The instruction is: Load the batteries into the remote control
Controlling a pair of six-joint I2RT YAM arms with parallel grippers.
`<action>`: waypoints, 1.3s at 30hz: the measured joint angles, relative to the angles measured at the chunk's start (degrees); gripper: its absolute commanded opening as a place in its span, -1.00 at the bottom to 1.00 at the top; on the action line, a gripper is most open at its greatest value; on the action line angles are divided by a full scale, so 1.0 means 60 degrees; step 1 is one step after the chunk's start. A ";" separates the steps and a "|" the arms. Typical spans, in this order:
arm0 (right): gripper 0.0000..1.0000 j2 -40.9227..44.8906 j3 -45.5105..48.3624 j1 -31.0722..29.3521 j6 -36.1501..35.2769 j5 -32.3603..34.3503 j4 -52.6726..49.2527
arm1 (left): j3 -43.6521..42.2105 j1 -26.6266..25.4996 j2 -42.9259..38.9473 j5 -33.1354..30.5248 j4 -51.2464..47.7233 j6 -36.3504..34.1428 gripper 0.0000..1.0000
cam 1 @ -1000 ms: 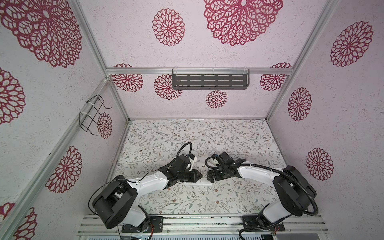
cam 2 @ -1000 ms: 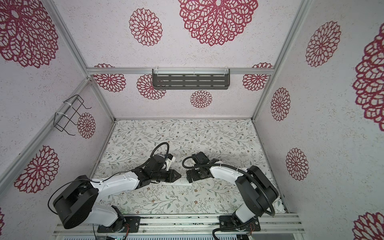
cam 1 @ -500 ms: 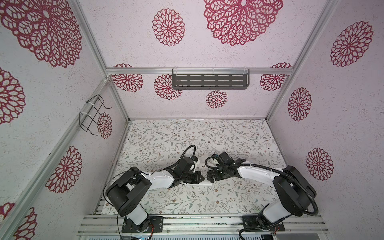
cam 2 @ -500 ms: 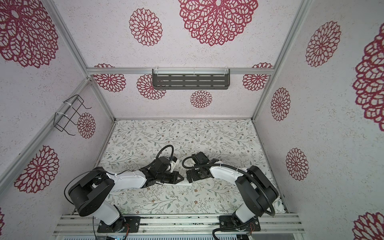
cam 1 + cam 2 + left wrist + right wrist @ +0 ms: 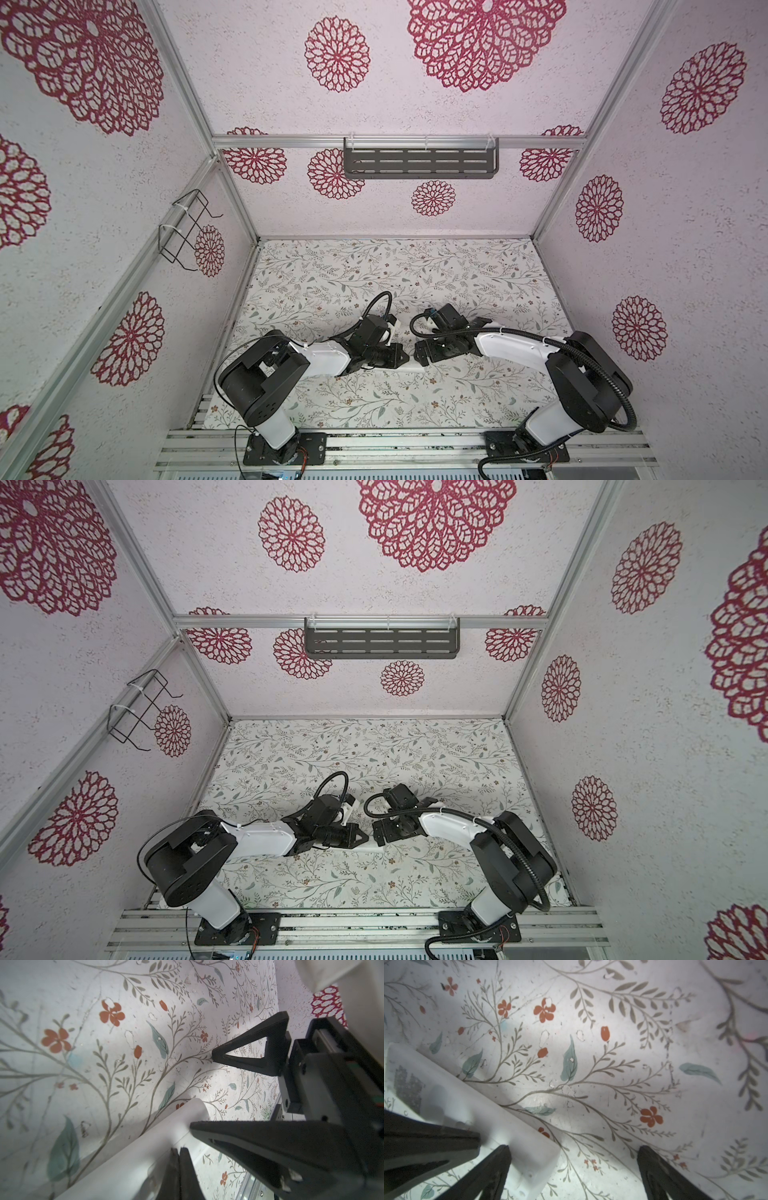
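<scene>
On the desk (image 5: 374, 282), near its front edge, the remote control (image 5: 413, 366) lies flat as a white bar. Its dark label (image 5: 406, 1084) faces up, so the back face is on top. No batteries show in any view, and whether the compartment lid is on cannot be told.

The left jaws, on the left arm (image 5: 324, 359), are pressed fully together and grip nothing. Their joined tips sit on or just above the remote's back, a little in from its end. The right jaws, on the right arm (image 5: 507, 349), are spread to their widest at that same end. One finger is over the bar's edge and the other is well clear beside it, with nothing clamped. The two sets of tips are very near each other above the remote.

Likely hazards, as judged:
(a) The remote is unclamped, so a push from the closed left tips may slide or swivel the whole bar instead of working its back.
(b) Narrow tips on smooth plastic may skid off onto the desk.
(c) With the tips this close, either arm advancing along the remote risks a collision.
(d) If the right jaws close off-centre, they could catch a corner and tip the bar.
</scene>
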State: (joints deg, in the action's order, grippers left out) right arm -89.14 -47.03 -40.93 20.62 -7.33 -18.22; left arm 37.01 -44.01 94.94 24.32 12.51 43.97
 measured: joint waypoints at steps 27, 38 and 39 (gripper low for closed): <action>0.92 -0.0455 -0.1501 -0.0896 -0.6164 -0.0947 -0.1096 | -0.0426 0.3206 -0.8499 -0.1803 -0.5931 -0.0856 0.95; 0.62 -0.1537 -0.1803 -0.1239 -0.6870 -0.0339 -0.1745 | -0.0419 0.3275 -0.9515 -0.2058 -0.6779 -0.0827 0.95; 0.61 -0.1555 -0.1847 -0.1260 -0.6863 -0.0331 -0.1763 | -0.0419 0.3282 -0.9541 -0.2065 -0.6798 -0.0823 0.95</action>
State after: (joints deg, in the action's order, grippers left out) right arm -98.48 -58.11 -48.49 -20.56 -9.32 -28.80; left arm 34.50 -24.32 37.69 11.92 -28.27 39.03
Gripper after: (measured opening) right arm 0.820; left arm 0.974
